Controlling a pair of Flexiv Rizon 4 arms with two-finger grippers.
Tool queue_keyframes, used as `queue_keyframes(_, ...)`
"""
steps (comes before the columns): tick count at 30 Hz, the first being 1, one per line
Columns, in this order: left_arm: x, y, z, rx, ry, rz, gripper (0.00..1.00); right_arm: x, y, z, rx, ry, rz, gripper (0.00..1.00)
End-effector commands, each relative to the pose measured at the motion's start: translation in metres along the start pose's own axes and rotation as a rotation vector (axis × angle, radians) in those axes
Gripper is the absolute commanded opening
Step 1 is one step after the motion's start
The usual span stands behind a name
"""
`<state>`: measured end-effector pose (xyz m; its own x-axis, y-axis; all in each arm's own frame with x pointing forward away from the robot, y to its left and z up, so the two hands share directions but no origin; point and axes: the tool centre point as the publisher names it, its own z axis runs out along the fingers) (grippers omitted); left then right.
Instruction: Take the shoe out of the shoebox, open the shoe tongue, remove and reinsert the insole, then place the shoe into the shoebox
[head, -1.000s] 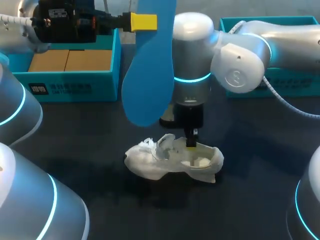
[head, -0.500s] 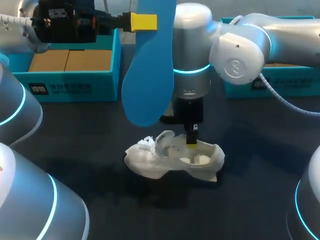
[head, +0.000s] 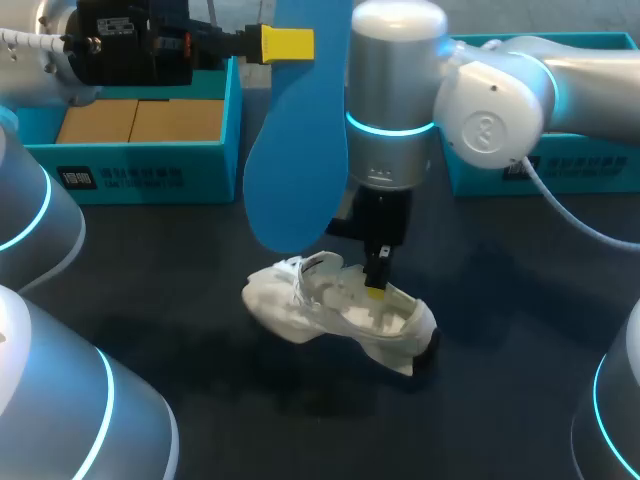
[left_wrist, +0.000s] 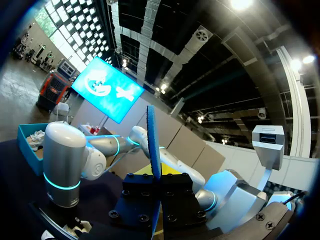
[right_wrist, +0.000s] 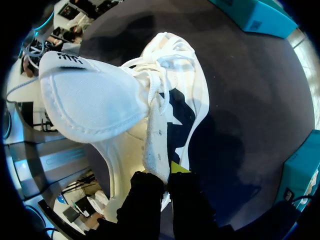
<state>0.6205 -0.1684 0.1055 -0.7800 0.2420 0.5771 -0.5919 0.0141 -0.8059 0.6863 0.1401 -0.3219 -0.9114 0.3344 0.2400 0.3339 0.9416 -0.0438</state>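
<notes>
left gripper (head: 290, 44) clamped on blue insole (head: 295, 150) held up high, right gripper (head: 376, 285) pinching white shoe's (head: 320, 312) side wall, shoe tilted on table (head: 180, 270), out of the shoebox (head: 140, 160)

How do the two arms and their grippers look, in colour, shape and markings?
The left arm and the right arm are rounded silver-grey tubes with thick joints. The right one bears a glowing cyan ring, a round emblem on a joint cap and a pale cable beside it. The left gripper and the right gripper have black bodies and yellow tips.
</notes>
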Motion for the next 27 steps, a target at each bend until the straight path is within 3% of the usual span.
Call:
queue_keyframes(1,-0.001,0.000,0.002,0.001,0.002,0.000,0.00,0.007,-0.018,-0.002,-0.127,0.018,0.126,0.00)
queue_keyframes(5,-0.001,0.000,0.002,0.001,0.002,0.000,0.00,0.018,-0.021,-0.001,-0.271,0.029,0.298,0.00)
queue_keyframes(20,-0.001,0.000,0.002,0.001,0.002,0.000,0.00,0.018,-0.021,-0.001,-0.271,0.029,0.298,0.00)
queue_keyframes(27,-0.001,0.000,0.002,0.001,0.002,0.000,0.00,0.024,-0.015,0.002,-0.494,0.091,0.541,0.00)
